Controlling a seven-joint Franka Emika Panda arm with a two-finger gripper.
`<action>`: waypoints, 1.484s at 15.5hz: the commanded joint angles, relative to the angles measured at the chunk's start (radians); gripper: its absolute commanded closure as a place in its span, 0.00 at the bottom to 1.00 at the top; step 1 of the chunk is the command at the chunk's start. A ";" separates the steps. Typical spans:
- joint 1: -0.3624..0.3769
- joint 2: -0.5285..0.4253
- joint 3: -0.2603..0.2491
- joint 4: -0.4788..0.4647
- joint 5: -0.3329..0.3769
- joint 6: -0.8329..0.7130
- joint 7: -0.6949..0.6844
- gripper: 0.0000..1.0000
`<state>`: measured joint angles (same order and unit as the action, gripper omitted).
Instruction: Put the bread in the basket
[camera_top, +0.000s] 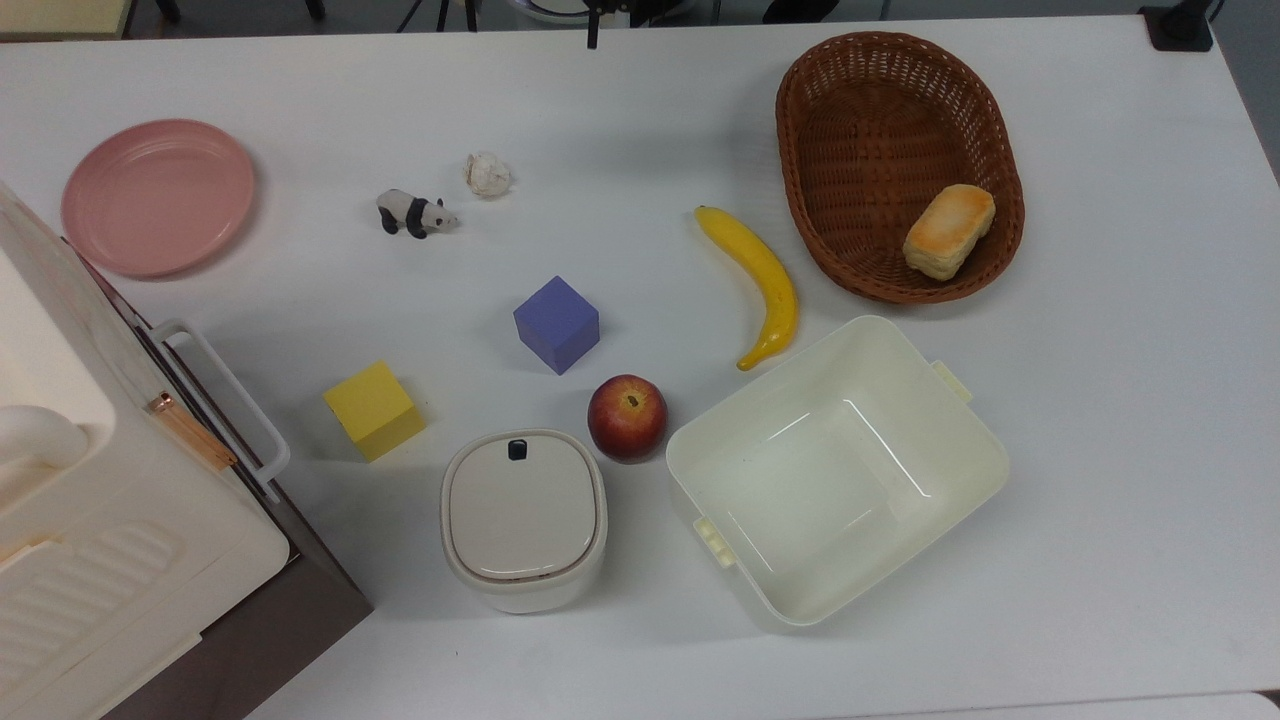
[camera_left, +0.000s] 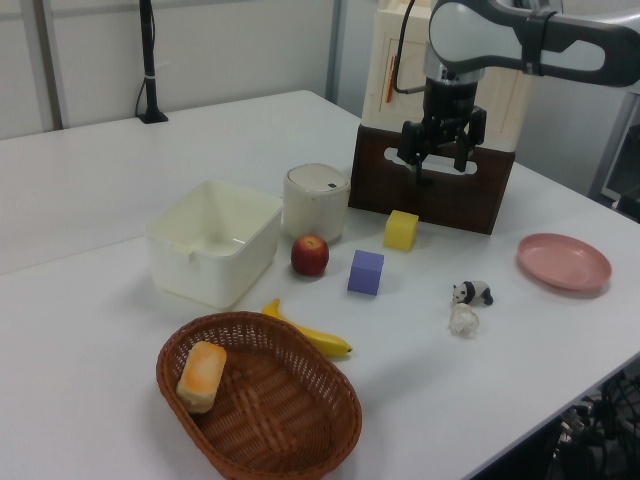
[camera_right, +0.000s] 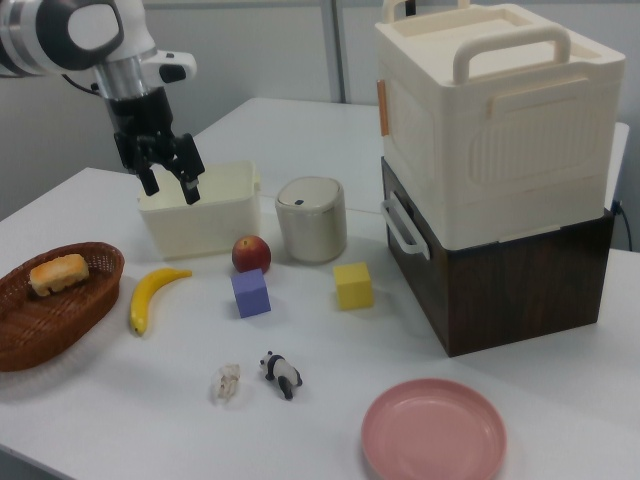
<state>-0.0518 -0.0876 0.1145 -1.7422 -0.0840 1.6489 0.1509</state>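
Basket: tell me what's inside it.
The basket holds only the bread, lying crust-up against the wall at the top view's lower right. The remaining wicker floor shows bare. What lies under the bread is covered.

Top view looks straight down; left and right views face across the table (camera_top: 620, 120) from opposite sides.

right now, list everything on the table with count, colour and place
bread: 1, orange-brown, inside the basket
basket: 1, brown wicker, top view's upper right
banana: 1, yellow, beside the basket
tub: 1, cream, below the basket in the top view
apple: 1, red, between tub and lidded pot
lidded pot: 1, off-white
cubes: 2, purple, yellow
panda: 1, black and white
lumpy ball: 1, whitish
plate: 1, pink
stacked boxes: cream on dark brown
tool: 1, black, open, raised above the table
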 joint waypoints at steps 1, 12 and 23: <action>-0.020 0.037 0.008 0.085 0.018 -0.067 0.019 0.00; 0.154 0.057 -0.190 0.112 0.059 -0.086 0.018 0.00; 0.219 0.051 -0.263 0.109 0.082 -0.107 -0.054 0.00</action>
<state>0.1438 -0.0348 -0.1216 -1.6525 -0.0325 1.5801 0.1344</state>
